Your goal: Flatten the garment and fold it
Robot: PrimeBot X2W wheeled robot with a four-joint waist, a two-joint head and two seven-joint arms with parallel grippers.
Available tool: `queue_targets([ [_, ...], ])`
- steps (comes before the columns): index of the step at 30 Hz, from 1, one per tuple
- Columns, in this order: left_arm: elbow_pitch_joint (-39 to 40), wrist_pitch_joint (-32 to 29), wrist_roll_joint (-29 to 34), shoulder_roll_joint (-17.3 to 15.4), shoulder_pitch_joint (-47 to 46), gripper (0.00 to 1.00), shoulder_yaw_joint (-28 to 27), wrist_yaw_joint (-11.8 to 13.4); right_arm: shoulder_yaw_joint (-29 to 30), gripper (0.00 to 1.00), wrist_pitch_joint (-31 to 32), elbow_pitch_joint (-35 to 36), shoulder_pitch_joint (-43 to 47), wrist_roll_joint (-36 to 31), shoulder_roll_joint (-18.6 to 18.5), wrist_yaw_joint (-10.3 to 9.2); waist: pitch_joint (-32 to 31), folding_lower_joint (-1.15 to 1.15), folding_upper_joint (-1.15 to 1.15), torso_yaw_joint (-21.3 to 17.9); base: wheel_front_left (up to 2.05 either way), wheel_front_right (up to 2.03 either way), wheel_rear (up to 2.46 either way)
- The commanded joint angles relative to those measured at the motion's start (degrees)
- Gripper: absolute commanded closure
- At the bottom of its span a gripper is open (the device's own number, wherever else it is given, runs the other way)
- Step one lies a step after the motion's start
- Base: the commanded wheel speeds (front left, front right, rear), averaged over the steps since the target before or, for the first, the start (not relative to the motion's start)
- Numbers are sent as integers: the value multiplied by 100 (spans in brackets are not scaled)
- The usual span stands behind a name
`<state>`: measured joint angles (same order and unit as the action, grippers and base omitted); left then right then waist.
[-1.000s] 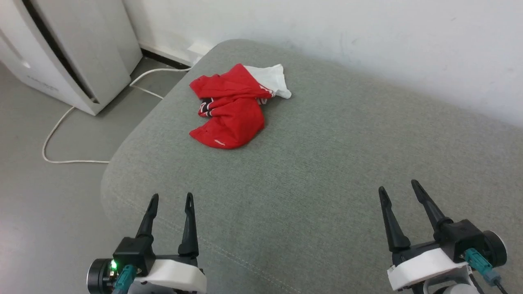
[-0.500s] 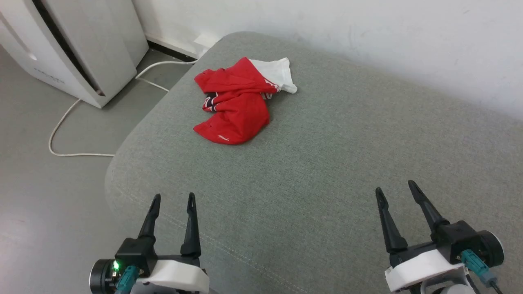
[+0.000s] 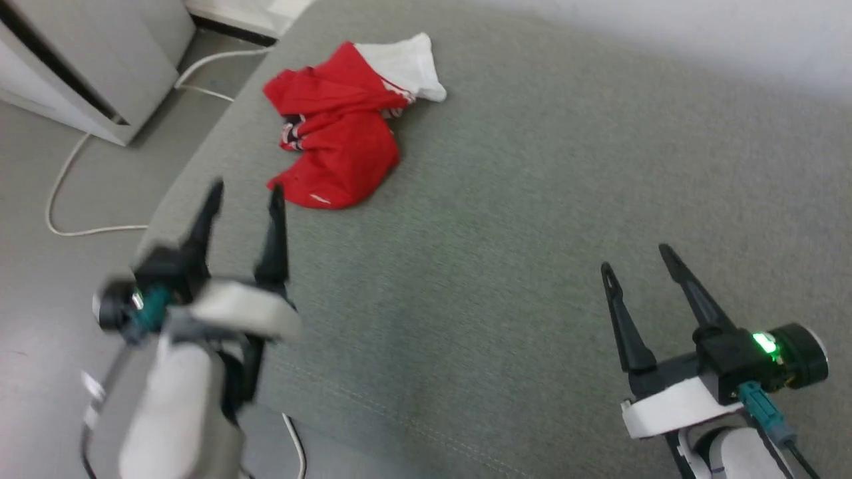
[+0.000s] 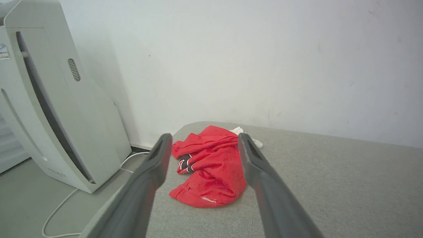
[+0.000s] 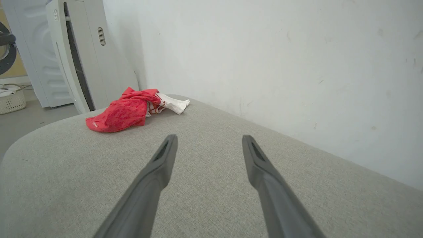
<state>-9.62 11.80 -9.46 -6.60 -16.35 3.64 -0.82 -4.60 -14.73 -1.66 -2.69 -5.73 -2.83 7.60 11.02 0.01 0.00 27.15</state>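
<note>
Nearest, at the lower right of the head view, the right gripper [image 3: 635, 257] hangs low over the grey cushion [image 3: 519, 219]. Its pale wrist shows a green light, and its two dark fingers are spread wide and empty, leaning a little to the left. Farther forward, the left arm's pale forearm rises from the lower left, blurred. The left gripper [image 3: 245, 188] is over the cushion's left edge, fingers parted and holding nothing. Its tips point at the garment [image 3: 339, 146] and are near it but clear of it. The garment lies crumpled near the cushion's far left corner, red with a white sleeve on its far side. Beyond, a white appliance [image 3: 73, 73] and a white cable [image 3: 58, 193] are on the floor by the white wall [image 4: 231, 59].
</note>
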Motion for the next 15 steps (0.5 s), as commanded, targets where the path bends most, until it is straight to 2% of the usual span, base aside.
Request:
queue_targets([
  [1,-115,-114,-77,-156,-466,0,-91,-115,-37,0,-27,118,-120,-74,-6,-11,717,-1,0,-611,0,0,0],
  [5,-423,-711,-199,-517,-1478,0,-271,-214,-142,0,-27,479,-288,-336,-92,-11,1155,-1,0,-937,0,0,0],
  [10,-1024,-1743,-329,-1057,-2525,0,-292,-425,-276,0,-27,817,-459,-409,-134,-11,1697,-1,0,-1326,0,0,0],
  [11,-1024,-1743,-329,-1057,-2525,0,-292,-425,-276,0,-27,817,-459,-409,-134,-11,1697,-1,0,-1326,0,0,0],
  [15,-1726,-2284,-518,-1466,-3099,0,-371,-534,-341,0,-27,811,-582,-298,-117,-11,2001,-1,0,-1661,0,0,0],
])
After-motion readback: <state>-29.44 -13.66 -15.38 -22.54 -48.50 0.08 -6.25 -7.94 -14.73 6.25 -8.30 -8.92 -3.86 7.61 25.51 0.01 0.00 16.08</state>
